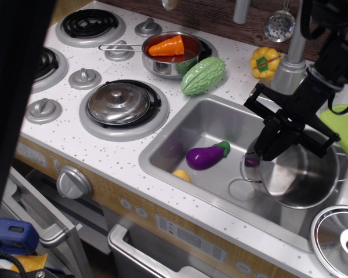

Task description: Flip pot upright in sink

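The shiny steel pot (301,180) stands mouth-up in the right half of the sink (206,124), its opening facing up and slightly toward the camera. One wire loop handle (248,169) shows on its left side. My black gripper (271,152) reaches down from the upper right and is shut on the pot's near-left rim. The pot looks held a little off the sink floor, but contact is hard to tell.
A purple eggplant (204,157) and a small yellow piece (182,175) lie in the sink's left half. A faucet (290,69) stands behind the sink. A steel lid (343,237) lies on the counter at lower right. A pan with a carrot (173,53), a green gourd (203,75) and a yellow pepper (264,61) sit behind.
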### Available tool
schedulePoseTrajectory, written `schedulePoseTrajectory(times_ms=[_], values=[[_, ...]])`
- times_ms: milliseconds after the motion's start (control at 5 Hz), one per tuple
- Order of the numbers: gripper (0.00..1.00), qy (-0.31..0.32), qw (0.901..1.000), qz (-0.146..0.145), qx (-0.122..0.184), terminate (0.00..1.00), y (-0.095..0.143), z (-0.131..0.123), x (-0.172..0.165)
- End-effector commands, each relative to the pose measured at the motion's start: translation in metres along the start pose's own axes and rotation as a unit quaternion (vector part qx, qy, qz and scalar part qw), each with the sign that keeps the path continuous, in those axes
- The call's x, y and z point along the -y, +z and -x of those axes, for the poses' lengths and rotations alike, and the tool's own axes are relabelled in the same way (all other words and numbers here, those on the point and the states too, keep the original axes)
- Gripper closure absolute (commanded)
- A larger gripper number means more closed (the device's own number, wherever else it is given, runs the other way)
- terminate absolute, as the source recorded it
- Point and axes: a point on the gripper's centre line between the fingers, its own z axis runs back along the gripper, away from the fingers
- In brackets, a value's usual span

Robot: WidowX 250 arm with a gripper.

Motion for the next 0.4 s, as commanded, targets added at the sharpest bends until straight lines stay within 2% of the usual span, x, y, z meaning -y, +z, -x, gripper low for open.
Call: schedulePoseTrajectory(times_ms=[0, 200], values=[[1.0, 0.005, 0.9988, 0.031, 0.036, 0.0, 0.009, -0.004, -0.031], [0.0, 0.023, 0.9994, 0.021, -0.014, 0.0, -0.007, -0.008, -0.041]])
